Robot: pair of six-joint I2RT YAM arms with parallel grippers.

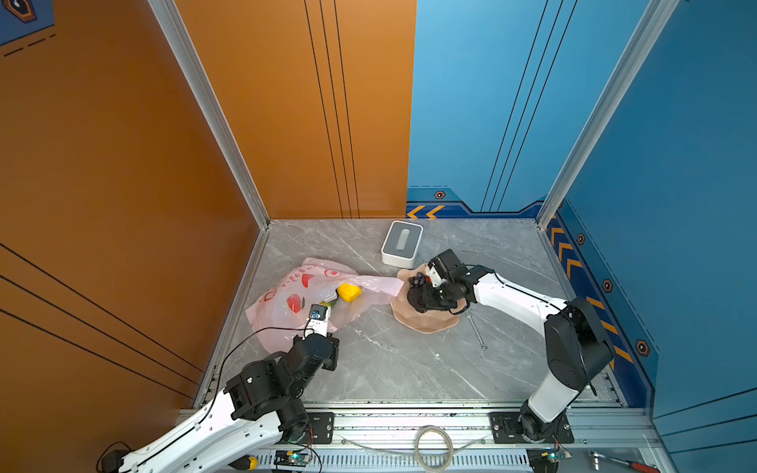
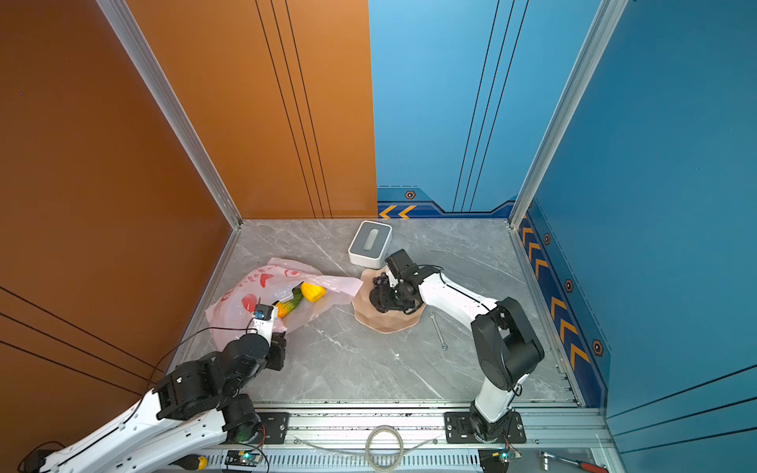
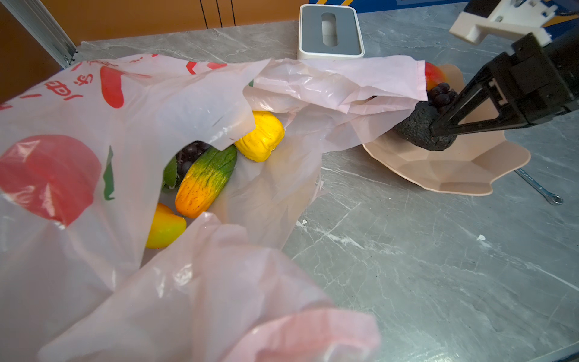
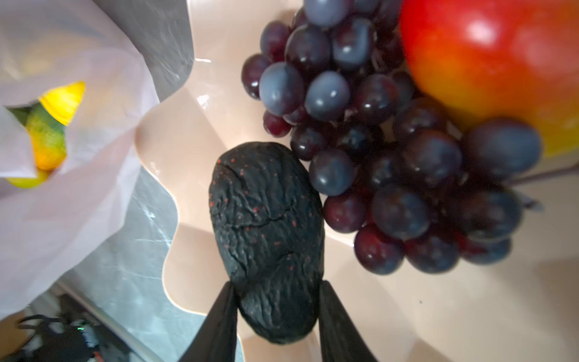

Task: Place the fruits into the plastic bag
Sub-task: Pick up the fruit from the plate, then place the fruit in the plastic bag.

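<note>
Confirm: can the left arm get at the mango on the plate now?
Probably not: the left pincer is shut on the plastic bag, and the right pincer, gripping the avocado, crowds the plate by the mango.

The plastic bag (image 1: 282, 315), thin pink with red prints, lies crumpled on the table (image 1: 409, 368), mouth open. Inside lie a yellow fruit (image 3: 261, 136), a green-orange fruit (image 3: 203, 185), a lime-yellow fruit (image 3: 164, 227) and a leafy grape bunch (image 3: 188, 155). On the plate (image 3: 454, 169) sit a blackish avocado (image 4: 266, 219), pinched by the right hand (image 4: 278, 284), a second grape bunch (image 4: 391, 163) and a red-orange mango (image 4: 501, 62).
</note>
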